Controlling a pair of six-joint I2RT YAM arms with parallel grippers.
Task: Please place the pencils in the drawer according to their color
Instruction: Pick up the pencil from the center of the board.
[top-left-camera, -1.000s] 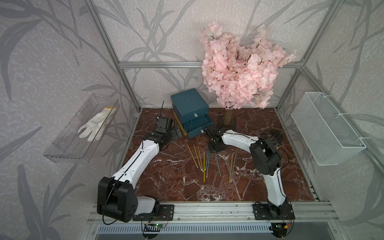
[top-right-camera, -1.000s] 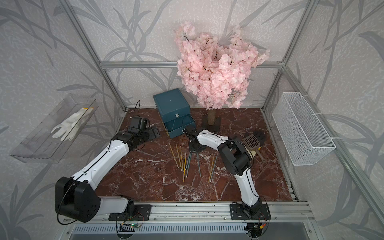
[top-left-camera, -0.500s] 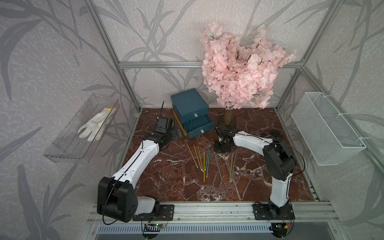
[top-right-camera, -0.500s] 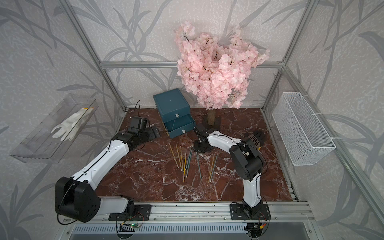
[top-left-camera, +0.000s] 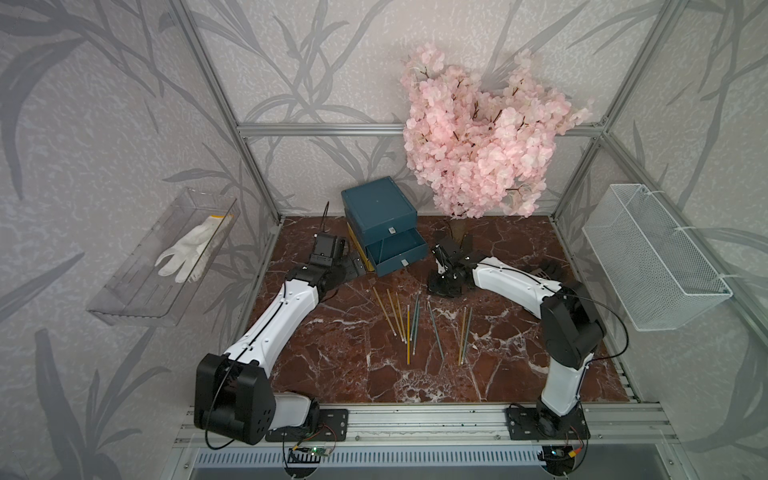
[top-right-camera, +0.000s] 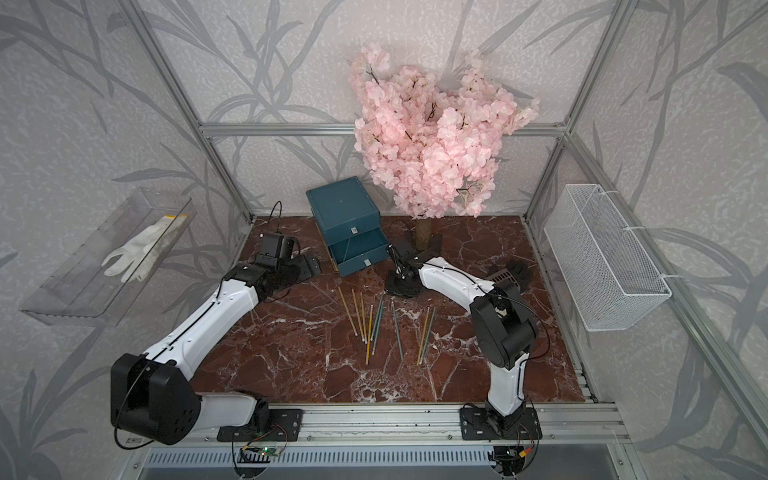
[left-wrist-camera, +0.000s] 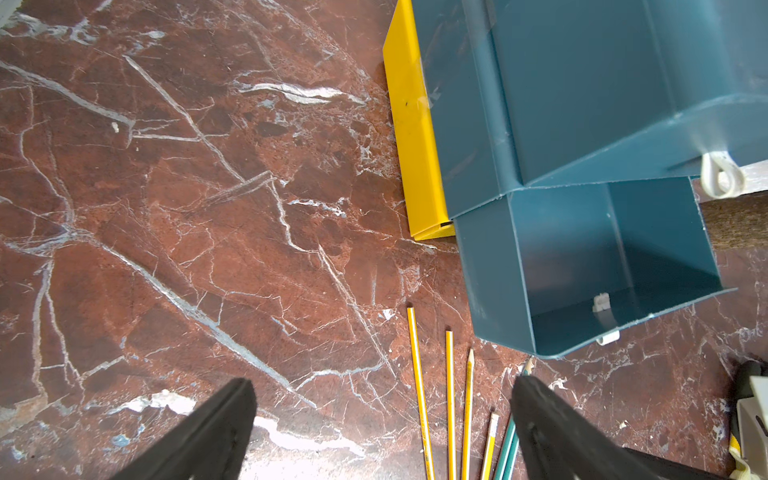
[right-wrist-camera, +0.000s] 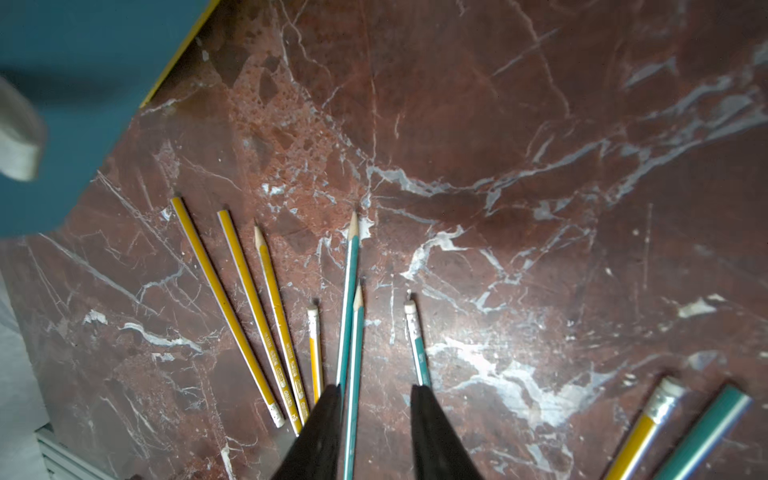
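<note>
The drawer (top-left-camera: 379, 210) chest stands at the back, dark teal in both top views (top-right-camera: 344, 204). Its middle teal drawer (left-wrist-camera: 490, 270) is pulled out and holds nothing; a yellow drawer (left-wrist-camera: 415, 145) shows at the bottom. Several yellow and teal pencils (top-left-camera: 411, 322) lie fanned on the marble in front of it (top-right-camera: 374, 320). My right gripper (right-wrist-camera: 374, 390) hovers over their far tips, jaws a little apart, one teal pencil (right-wrist-camera: 353, 353) lying on the table below the gap. My left gripper (left-wrist-camera: 382, 415) stands wide open left of the chest, holding nothing, near the yellow pencils (left-wrist-camera: 417, 374).
A pink blossom tree (top-left-camera: 478, 145) stands right of the chest, its trunk (top-left-camera: 457, 230) just behind my right wrist. A white wire basket (top-left-camera: 652, 257) hangs on the right wall. A clear tray (top-left-camera: 137, 291) with a white glove hangs on the left.
My right gripper has risen, and its jaws have gone from shut to slightly apart. The left arm has not moved.
</note>
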